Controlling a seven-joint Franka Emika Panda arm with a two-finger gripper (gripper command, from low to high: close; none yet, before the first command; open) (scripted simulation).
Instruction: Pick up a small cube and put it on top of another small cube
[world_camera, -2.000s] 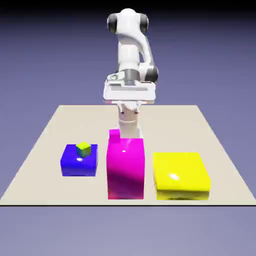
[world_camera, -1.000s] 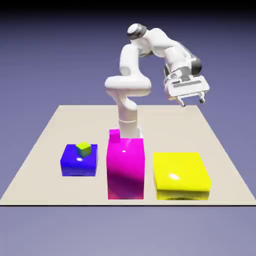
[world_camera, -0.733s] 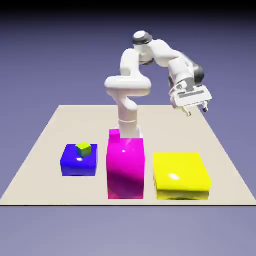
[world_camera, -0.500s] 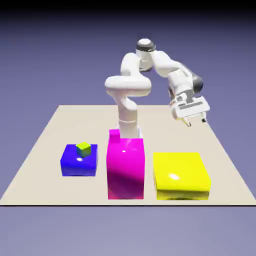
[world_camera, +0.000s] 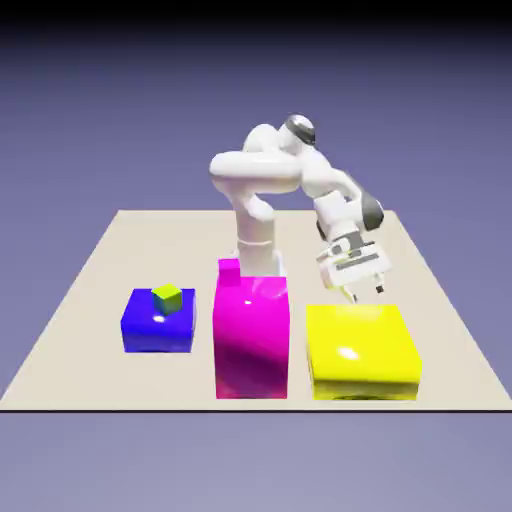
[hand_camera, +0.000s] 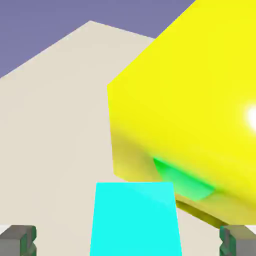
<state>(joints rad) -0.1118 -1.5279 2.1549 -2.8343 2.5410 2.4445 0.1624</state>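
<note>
Ok, pincer (world_camera: 367, 293) is wide open, nothing gripped. Teal cube (hand_camera: 135, 220) shows between my two fingertips in the hand view, roughly centred, visible gap on either side, neither tip touching it. Can't tell how far beyond the tips it sits; it's hidden in the exterior view. Big yellow block (world_camera: 362, 345) is near my pincer, on the camera side of it in the exterior view; in the hand view it fills the upper right, with a green patch (hand_camera: 186, 181) on its side face. Target, the yellow-green cube (world_camera: 167, 298), is well apart from my pincer, off to the exterior view's left, on top of the blue block (world_camera: 158, 330). Between that pair and my pincer, across the view: tall magenta block (world_camera: 252, 340), small magenta cube (world_camera: 229, 270) showing at its upper left corner. Pincer is tilted, tips pointing down, above the table (world_camera: 120, 270)
</note>
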